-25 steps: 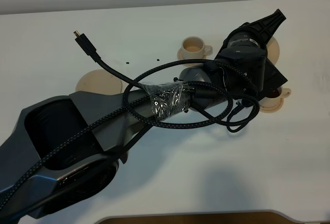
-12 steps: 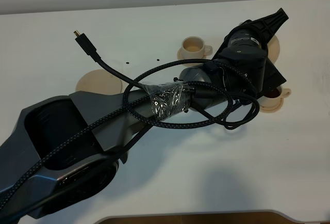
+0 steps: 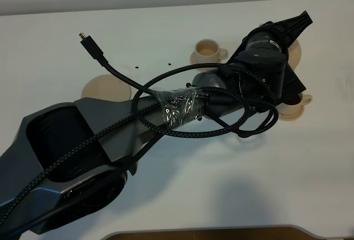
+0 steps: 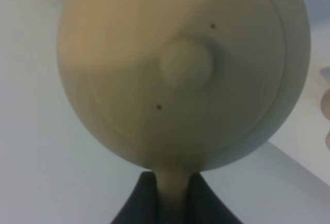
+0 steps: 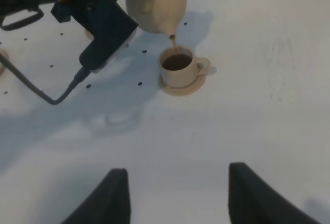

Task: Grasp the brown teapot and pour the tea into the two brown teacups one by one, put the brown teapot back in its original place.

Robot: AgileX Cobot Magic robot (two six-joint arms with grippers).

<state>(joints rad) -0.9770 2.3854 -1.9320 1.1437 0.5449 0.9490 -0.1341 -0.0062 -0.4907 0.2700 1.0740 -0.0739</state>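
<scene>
POURING: The left gripper [image 4: 172, 195] is clamped shut on the loop handle of the brown teapot [image 5: 156, 2], which hangs tilted in the air with its spout down over the right-hand teacup [image 5: 178, 65]. A thin stream of tea [image 5: 173, 40] runs from the spout into that cup, which holds dark liquid and stands on its small saucer [image 5: 181, 88]. In the high view the left arm [image 3: 182, 104], looped with a black cable [image 3: 119, 75], reaches across the white table [image 3: 276, 168] to the right side, hiding most of the pot. The second teacup [image 3: 208, 47] stands on its own saucer farther back, well apart from the first, its inside pale. The wide saucer [image 3: 103, 88] lies bare on the left of the table, partly behind the arm. The right gripper [image 5: 178, 195] hovers over bare tabletop near the pouring, its jaws spread wide with nothing between them.
</scene>
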